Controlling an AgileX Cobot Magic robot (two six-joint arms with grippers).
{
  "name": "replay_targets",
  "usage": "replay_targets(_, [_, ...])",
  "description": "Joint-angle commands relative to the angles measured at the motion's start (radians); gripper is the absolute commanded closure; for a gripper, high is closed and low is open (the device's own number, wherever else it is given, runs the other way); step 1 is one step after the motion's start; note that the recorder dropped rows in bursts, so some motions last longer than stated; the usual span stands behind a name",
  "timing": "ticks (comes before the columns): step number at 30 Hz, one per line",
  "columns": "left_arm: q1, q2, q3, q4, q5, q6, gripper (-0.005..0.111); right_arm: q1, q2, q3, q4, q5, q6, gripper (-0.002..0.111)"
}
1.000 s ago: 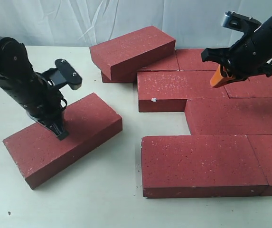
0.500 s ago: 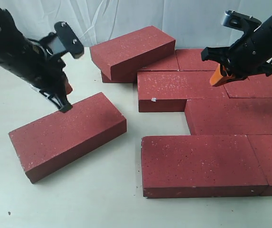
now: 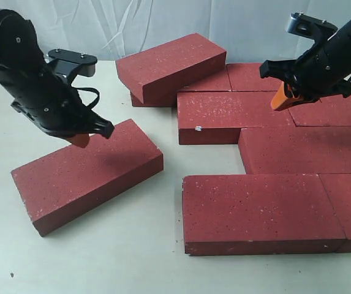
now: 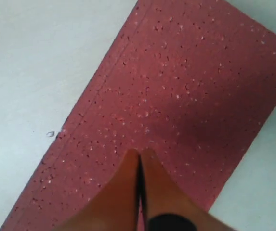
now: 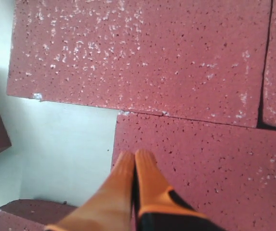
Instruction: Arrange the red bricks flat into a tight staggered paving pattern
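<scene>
Both the left gripper [image 4: 138, 154] and right gripper [image 5: 135, 155] are pressed together, empty, each over red bricks [image 3: 86, 174].

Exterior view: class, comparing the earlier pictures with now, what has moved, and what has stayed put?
The left gripper, jaws shut, lifted off the loose brick and turned its wrist; it now hangs over the brick's far edge. The brick slid slightly right, toward the paved bricks. Nothing was gripped or released. The right gripper, the paved bricks and the tilted brick behind stayed put.
</scene>
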Motion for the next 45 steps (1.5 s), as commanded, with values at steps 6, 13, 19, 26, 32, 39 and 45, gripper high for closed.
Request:
replay_targets(6, [-0.005, 0.015, -0.004, -0.002, 0.001, -0.009, 0.089, -0.002, 0.0, 0.002, 0.005, -0.008, -0.006, 0.109])
replay_targets(13, [-0.005, 0.015, -0.004, -0.004, -0.022, -0.009, 0.062, -0.002, 0.0, 0.002, 0.005, -0.016, -0.006, 0.109])
replay_targets(19, [-0.005, 0.015, -0.004, -0.004, -0.052, -0.001, 0.061, -0.002, 0.0, 0.002, 0.005, -0.017, -0.006, 0.109])
replay_targets(26, [-0.005, 0.043, -0.004, -0.006, -0.052, 0.007, 0.061, -0.002, 0.0, 0.002, 0.005, -0.019, -0.006, 0.109])
replay_targets(32, [-0.005, 0.104, -0.004, -0.006, -0.022, 0.03, 0.061, -0.002, 0.0, 0.002, 0.005, -0.019, -0.006, 0.109])
replay_targets(39, [-0.005, 0.128, -0.004, 0.005, -0.021, 0.134, 0.061, -0.002, 0.0, 0.002, 0.005, -0.019, -0.006, 0.109])
replay_targets(45, [-0.005, 0.133, -0.004, 0.005, -0.079, 0.353, 0.061, -0.002, 0.0, 0.002, 0.005, -0.019, -0.006, 0.109])
